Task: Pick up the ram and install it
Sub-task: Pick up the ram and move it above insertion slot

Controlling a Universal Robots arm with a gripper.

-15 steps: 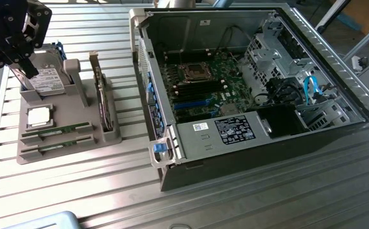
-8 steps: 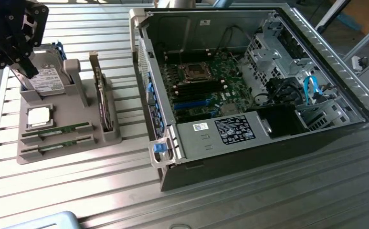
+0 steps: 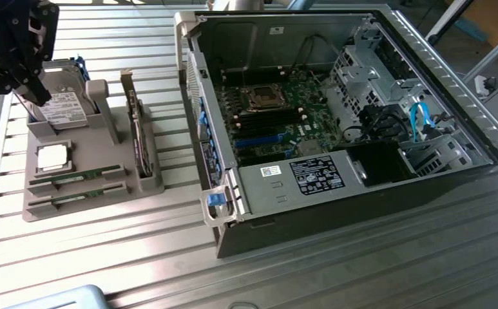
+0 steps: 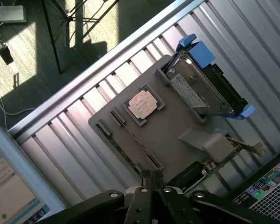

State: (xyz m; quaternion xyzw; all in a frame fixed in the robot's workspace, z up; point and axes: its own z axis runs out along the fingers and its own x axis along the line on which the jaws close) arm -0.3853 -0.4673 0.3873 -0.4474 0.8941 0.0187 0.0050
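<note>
Two ram sticks (image 3: 76,176) stand edge-up in slots at the near end of a grey parts holder (image 3: 102,193), at the exterior view's left. In the wrist view the ram (image 4: 134,139) shows as thin green strips running along the holder (image 4: 177,123). My black gripper (image 3: 37,96) hangs high above the holder, near the ram's end, away from the hard drive. Its fingers (image 4: 151,179) are shut together with nothing between them. The open computer case (image 3: 335,109) lies at the exterior view's right, its motherboard (image 3: 270,116) exposed.
On the holder also sit a silver hard drive with blue rails (image 3: 60,106), a processor chip (image 3: 53,158) and an upright expansion card (image 3: 135,129). Everything rests on a ribbed metal table (image 3: 317,270). A light device with a screen (image 4: 9,186) stands beside the table edge.
</note>
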